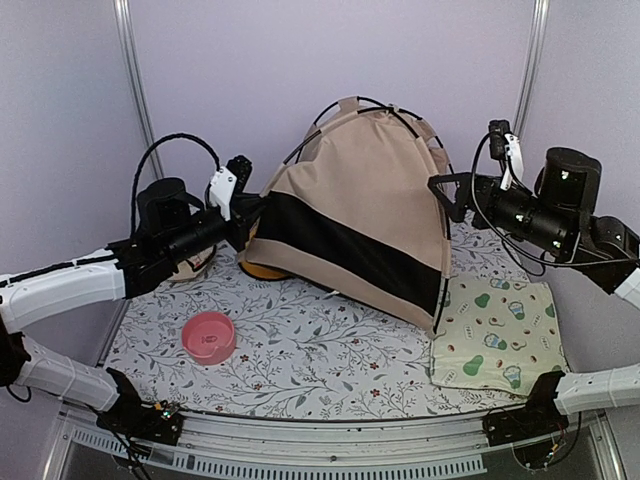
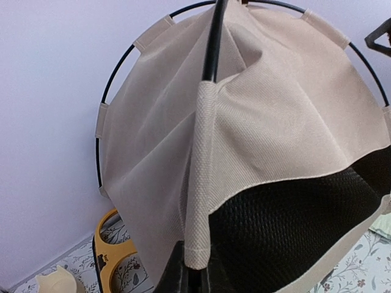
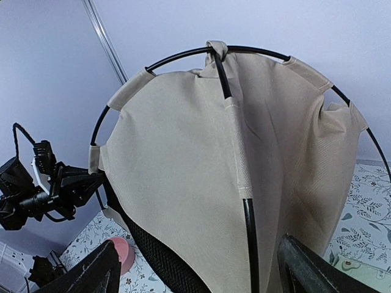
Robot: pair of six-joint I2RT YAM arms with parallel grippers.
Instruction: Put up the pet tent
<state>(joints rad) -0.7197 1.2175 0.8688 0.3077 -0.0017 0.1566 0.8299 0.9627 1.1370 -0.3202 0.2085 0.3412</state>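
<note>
The tent stood domed between both end effectors, so setup looked nearly done. The left end effector was clamped on its corner sleeve. The right end effector gaped wide, empty, with the tent just ahead. Probably more gripping, letting go and final placement were left.

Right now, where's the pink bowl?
Top view: the pink bowl sits on the near-left part of the floral cloth, apart from the pet tent, which stands behind it to the right.
</note>
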